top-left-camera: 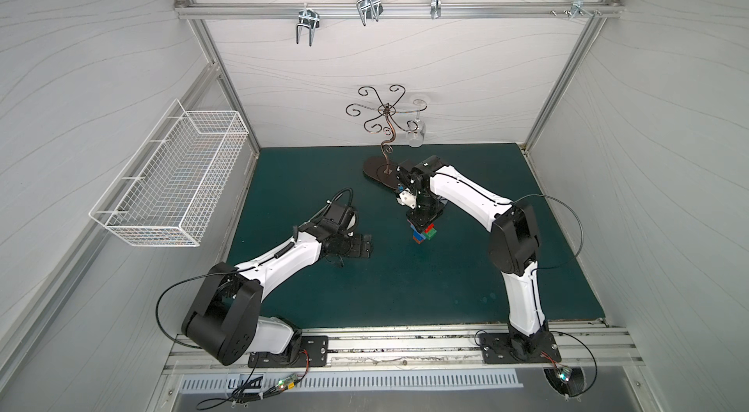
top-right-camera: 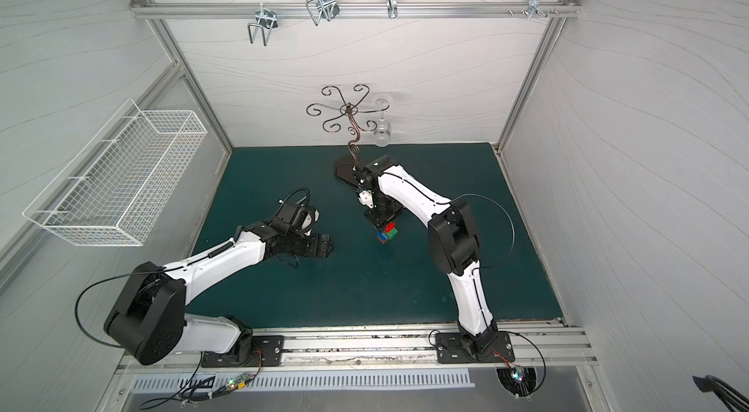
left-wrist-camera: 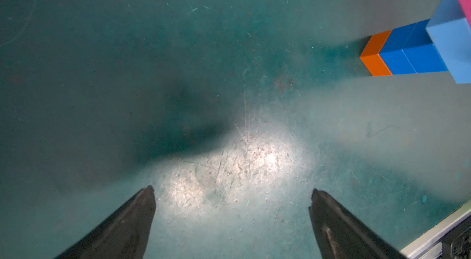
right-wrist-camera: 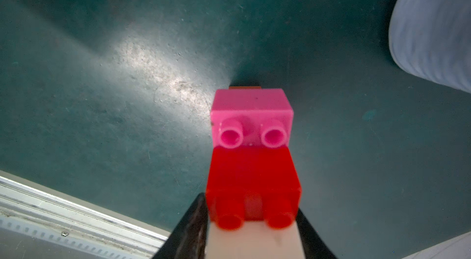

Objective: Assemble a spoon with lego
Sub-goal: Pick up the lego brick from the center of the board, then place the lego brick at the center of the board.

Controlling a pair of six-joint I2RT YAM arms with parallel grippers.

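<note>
**Top views.** The spoon (top-left-camera: 423, 234) stands on end just right of frame centre on the green mat (top-left-camera: 308, 183), and shows in both top views. The right gripper (top-left-camera: 422, 220) points straight down onto its top and covers most of the head. Judged: this is the posture for pressing a brick home along the stack's axis. The left gripper (top-left-camera: 368, 246) lies low at centre-left, well apart from the build, probably to keep clear of it.

**Left wrist view.** The left gripper (left-wrist-camera: 232, 191) has its fingers spread wide at the lower edge with only bare mat between them, so it is open and empty. At upper right the stem rises from the mat: orange brick (left-wrist-camera: 374, 57) at the foot, two blue bricks (left-wrist-camera: 413, 51), then the light blue brick (left-wrist-camera: 451, 38) and the edge of the pink brick (left-wrist-camera: 466, 3).

**Right wrist view.** The camera looks down the stack. The white brick (right-wrist-camera: 252, 243) is nearest, at the lower edge, then the red brick (right-wrist-camera: 252, 176), then the pink brick (right-wrist-camera: 251, 106). The black fingers flank the white brick on both sides. Whether they pinch it or stand just clear cannot be told. Judged: the assembly is at or near its last step.
</note>
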